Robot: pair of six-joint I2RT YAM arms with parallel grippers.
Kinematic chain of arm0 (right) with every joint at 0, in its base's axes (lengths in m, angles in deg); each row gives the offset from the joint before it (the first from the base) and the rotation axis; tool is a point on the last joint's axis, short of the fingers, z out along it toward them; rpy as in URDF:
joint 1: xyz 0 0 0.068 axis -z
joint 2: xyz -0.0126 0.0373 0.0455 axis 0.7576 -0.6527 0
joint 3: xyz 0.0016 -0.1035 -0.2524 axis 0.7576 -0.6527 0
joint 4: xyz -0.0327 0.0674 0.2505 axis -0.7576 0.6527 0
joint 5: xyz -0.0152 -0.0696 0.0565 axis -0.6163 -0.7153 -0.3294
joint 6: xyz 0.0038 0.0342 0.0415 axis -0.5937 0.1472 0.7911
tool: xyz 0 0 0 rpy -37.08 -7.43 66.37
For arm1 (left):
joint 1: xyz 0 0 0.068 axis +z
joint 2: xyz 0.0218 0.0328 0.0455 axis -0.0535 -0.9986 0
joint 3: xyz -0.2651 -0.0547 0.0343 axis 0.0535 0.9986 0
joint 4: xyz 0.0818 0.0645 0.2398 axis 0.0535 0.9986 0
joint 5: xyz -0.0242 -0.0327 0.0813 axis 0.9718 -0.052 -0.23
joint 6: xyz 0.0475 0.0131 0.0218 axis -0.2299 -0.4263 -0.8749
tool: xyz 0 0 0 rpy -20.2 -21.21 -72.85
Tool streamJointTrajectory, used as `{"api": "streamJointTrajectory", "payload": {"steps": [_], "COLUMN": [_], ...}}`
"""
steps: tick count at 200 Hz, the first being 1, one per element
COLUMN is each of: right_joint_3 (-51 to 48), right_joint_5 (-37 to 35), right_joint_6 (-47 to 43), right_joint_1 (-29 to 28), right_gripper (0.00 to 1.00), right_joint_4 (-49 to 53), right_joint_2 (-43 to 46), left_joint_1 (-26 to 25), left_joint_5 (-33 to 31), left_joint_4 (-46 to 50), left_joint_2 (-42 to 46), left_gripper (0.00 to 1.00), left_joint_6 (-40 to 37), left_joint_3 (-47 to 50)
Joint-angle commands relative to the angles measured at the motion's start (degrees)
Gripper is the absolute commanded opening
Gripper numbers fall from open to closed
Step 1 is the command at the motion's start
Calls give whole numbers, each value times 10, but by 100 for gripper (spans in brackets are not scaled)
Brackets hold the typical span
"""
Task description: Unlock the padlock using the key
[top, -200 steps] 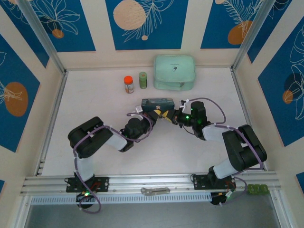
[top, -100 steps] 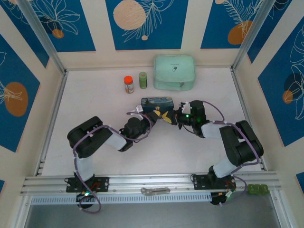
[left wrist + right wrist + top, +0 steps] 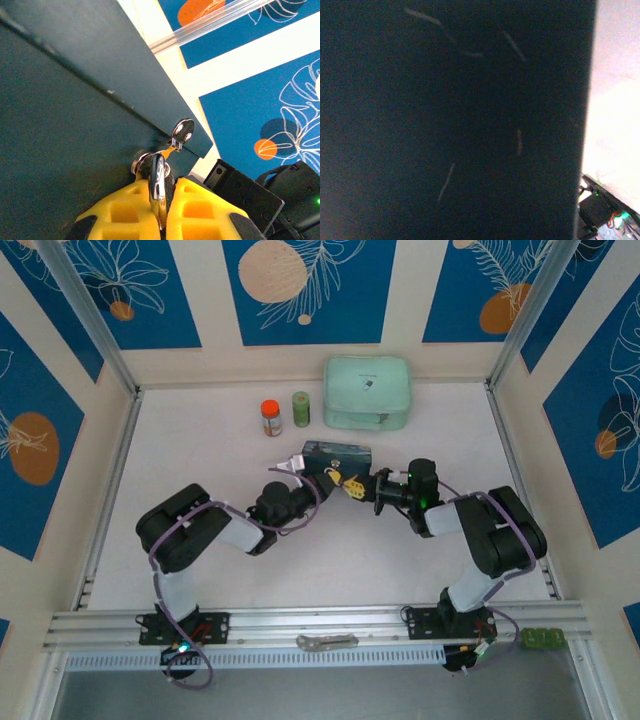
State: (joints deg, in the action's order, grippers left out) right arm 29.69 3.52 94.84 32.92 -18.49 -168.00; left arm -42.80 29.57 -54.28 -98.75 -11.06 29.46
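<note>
Both arms fold inward and their tips meet near the middle of the table [image 3: 200,440]. The long edge of the blue tin [image 3: 335,453] lies just beside them at 12 o'clock, leaving almost no room on that side. At 6 o'clock, bare pale tabletop runs clear back to the front rail [image 3: 250,623], where a silvery tool [image 3: 325,642] lies. There is open surface at 9 and 3 o'clock too, out to the aluminium side rails.

The left claw [image 3: 328,478] is pinched fully shut. Its blocky, ribbed yellow pads [image 3: 125,210] clamp the key [image 3: 158,185], a thin bright metal sliver standing edge-on between them. Ahead of the pads a small ring and a round, shiny tab on a brassy link rest against the tin's matte, dark teal face, close to its sharp corner.

The right claw [image 3: 370,487] faces the left one from 3 o'clock and is closed as well; what it grips I cannot tell. The small patch of yellow between the two tips is the claws' own pads. From the right wrist, a dark, faintly scratched flat face sits close against the lens.

Well apart at 11 o'clock stand an orange-capped jar [image 3: 270,418] and a green jar [image 3: 301,408]. A soft-cornered mint case [image 3: 367,392] sits at 12 o'clock by the back wall.
</note>
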Motion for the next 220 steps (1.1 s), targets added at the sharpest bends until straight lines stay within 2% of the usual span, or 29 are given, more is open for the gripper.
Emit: {"api": "streamJointTrajectory", "payload": {"steps": [1, 20, 63, 89, 124, 143, 165, 189, 220], "right_joint_3": [-12, -10, 17, 1, -37, -53, -61, -60, -36], "right_joint_5": [-62, -100, -110, -100, -104, -116, -118, -123, -159], "right_joint_6": [178, 232, 237, 197, 100, 50, -17, -100, -252], "right_joint_1": [-32, -43, -43, -34, -30, -23, -8, 2, 20], "right_gripper": [0, 0, 0, 0, 31, 41, 46, 49, 52], "right_joint_4": [-121, -220, -220, -201, -122, -98, -25, 107, 382], "right_joint_2": [-65, -138, -180, -176, -130, -100, -43, 51, 213], "left_joint_1": [-28, -28, -28, -25, -24, -23, -22, -22, -22], "left_joint_5": [130, 147, 151, 125, 78, 60, 38, 17, -11], "left_joint_4": [-79, -79, -78, -79, -79, -79, -79, -79, -79], "left_joint_2": [29, 23, 23, 29, 26, 24, 15, 8, -1], "left_gripper": [0, 0, 0, 0, 0, 0, 0, 0, 0], "left_joint_6": [-46, -54, -69, -59, -29, -27, -18, -12, -6], "left_joint_3": [-19, -21, -10, 1, 5, 4, 2, 3, 13]}}
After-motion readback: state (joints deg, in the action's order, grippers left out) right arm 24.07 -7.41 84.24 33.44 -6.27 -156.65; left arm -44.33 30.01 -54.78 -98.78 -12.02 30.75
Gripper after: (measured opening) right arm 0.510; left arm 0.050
